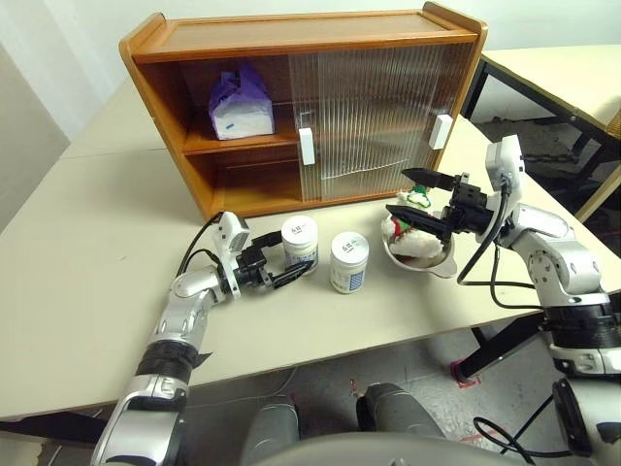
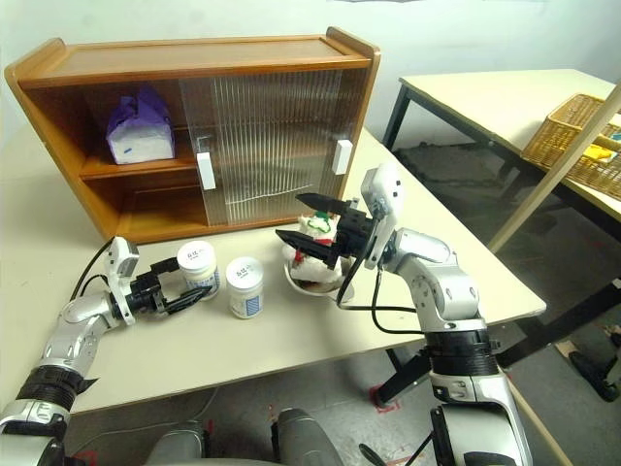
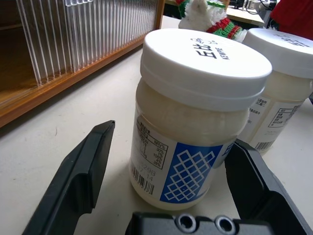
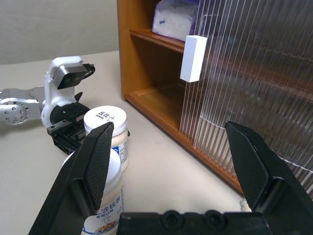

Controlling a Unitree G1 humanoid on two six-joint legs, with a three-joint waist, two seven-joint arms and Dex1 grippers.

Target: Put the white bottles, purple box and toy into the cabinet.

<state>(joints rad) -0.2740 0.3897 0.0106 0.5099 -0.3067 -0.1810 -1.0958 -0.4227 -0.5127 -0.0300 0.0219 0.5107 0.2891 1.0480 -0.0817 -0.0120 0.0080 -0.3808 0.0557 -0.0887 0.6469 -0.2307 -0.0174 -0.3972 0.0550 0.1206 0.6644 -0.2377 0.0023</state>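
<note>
Bottle pickup in hand: your left gripper point(image 1: 288, 271) straddles the nearer white bottle point(image 1: 300, 241), fingers wide, not yet gripping.
Close on it next, then carry it to the cabinet point(image 1: 165, 87); your right gripper point(image 1: 417, 199) hangs open, empty, over the toy point(image 1: 412, 236).

left hand point(image 1: 287, 272) around white bottle point(image 1: 300, 241)

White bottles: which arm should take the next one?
Left. The left gripper already straddles the nearer white bottle, fingers open on either side. The right gripper hangs open above the toy in its bowl, farther from both bottles.
</note>
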